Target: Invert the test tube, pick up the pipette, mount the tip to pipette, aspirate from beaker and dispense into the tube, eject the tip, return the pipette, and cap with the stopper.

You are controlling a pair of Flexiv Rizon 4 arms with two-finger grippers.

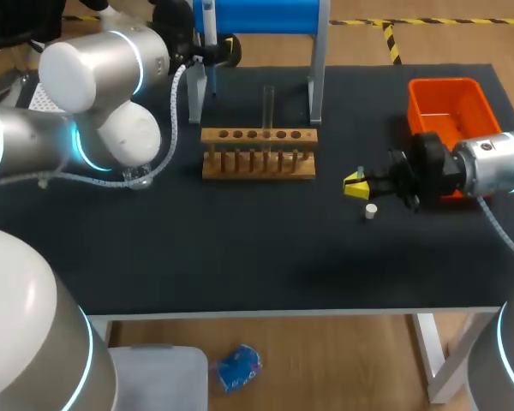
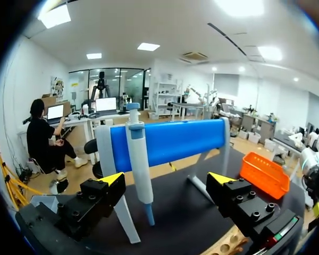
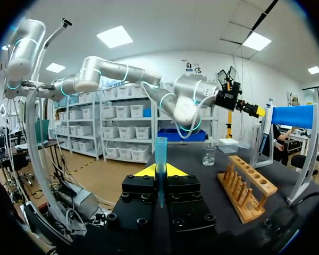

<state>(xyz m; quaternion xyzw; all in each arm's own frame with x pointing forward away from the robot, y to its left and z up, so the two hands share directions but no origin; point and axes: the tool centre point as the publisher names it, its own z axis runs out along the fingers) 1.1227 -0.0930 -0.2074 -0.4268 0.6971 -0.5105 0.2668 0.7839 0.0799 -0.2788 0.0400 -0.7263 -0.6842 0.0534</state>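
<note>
The white-and-blue pipette (image 2: pixel 140 164) hangs on the blue stand (image 2: pixel 170 141). My left gripper (image 2: pixel 167 183) is open, and the pipette stands just ahead of it, nearer one finger and untouched. In the head view the left gripper (image 1: pixel 216 50) is at the stand at the table's back. A clear test tube (image 1: pixel 268 107) stands upright in the wooden rack (image 1: pixel 259 152). My right gripper (image 3: pixel 159 171) (image 1: pixel 355 184) is shut on a blue pipette tip (image 3: pixel 160 151) that points downward; it hovers right of the rack. A small white stopper (image 1: pixel 371 211) lies just below it. The beaker (image 3: pixel 209 154) stands past the rack.
An orange bin (image 1: pixel 445 107) sits at the back right, behind my right arm. The stand's legs (image 1: pixel 315 94) rise just behind the rack. My left arm's bulky joints (image 1: pixel 111 94) overhang the table's left side.
</note>
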